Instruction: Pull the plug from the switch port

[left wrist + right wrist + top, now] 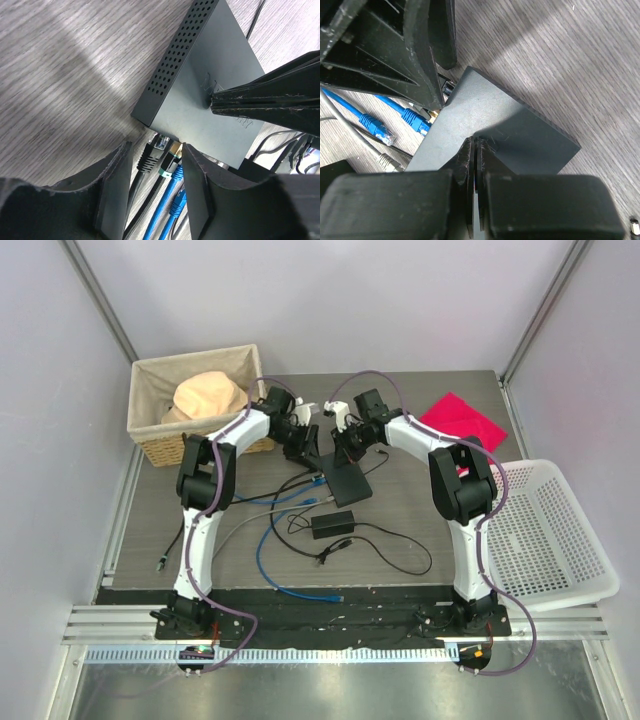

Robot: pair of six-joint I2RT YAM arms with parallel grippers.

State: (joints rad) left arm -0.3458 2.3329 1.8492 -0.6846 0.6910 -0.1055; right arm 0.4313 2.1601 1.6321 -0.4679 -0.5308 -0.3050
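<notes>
**Switch pinned, left jaws around the plugs**

The switch lies flat mid-table, its port edge turned towards your left arm. Your right gripper is closed on nothing, tips together and pressed down on the switch lid. That looks like a hold-down, so the box stays put when the plug is pulled.

Your left gripper has its jaws apart, one finger either side of the port edge. Two plugs sit in the gap: a black plug beside the left finger and a teal plug hard against the right one. You cannot tell from here whether either pad is pressing, nor which plug you will catch. With both between the jaws, a squeeze may take the pair.

Mind the edges. The right tips rest well in from the lid's rim, away from the ports, so the two grippers are near but apart. The pull should run straight back along the leads, away from the port edge. That way is crowded: loose blue leads lie just behind the plugs, and the adapter sits further towards you. Bare table lies to the side of the switch's vented edge.
</notes>
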